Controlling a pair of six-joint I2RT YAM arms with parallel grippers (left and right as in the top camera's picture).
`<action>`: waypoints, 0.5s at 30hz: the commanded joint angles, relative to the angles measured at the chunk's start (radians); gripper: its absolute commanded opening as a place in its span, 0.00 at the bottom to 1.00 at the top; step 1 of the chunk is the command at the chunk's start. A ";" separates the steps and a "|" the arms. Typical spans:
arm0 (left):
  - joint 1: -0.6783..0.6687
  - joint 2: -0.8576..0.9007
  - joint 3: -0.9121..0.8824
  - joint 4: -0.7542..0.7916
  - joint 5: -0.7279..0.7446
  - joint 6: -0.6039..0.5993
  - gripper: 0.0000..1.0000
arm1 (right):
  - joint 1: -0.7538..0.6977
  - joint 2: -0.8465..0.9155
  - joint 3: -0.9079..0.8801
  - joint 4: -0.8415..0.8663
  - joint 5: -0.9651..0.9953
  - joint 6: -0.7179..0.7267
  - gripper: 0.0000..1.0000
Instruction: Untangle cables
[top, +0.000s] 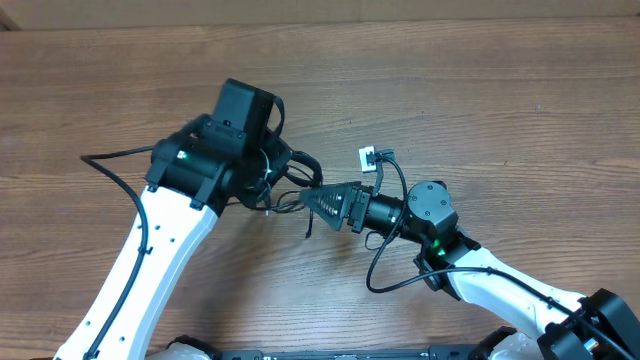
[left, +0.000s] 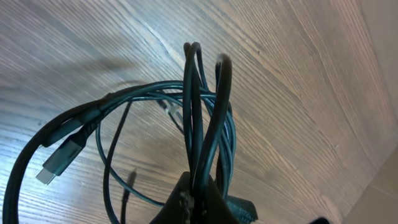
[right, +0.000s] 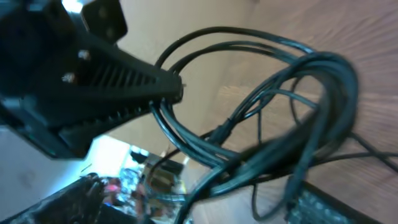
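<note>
The cables (top: 296, 172) are a tangled bunch of thin black cords held up between my two grippers. My left gripper (top: 273, 188) is shut on several strands; in the left wrist view its jaws (left: 199, 200) pinch the cords, which loop upward (left: 202, 106). One plug with a silvery tip (left: 57, 164) hangs at the left. My right gripper (top: 312, 200) faces the bunch from the right. In the right wrist view its fingers (right: 199, 210) stand apart with the cable bundle (right: 273, 143) running between them. The left gripper (right: 106, 81) shows there too, clamped on the strands.
A small white plug (top: 367, 157) is held up on its black cable just behind the right gripper. Thicker black arm wires run at the left (top: 112, 160) and loop under the right arm (top: 385, 262). The table's front edge is close below both arms.
</note>
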 joint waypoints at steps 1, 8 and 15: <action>-0.041 0.015 0.018 0.005 0.001 -0.079 0.04 | 0.031 0.002 0.004 -0.013 0.058 0.041 0.82; -0.095 0.018 0.020 0.039 0.002 -0.176 0.05 | 0.076 0.006 0.004 -0.228 0.199 0.033 0.09; 0.092 -0.065 0.107 0.002 -0.006 0.166 0.04 | -0.113 -0.020 0.003 -0.544 0.148 -0.148 0.04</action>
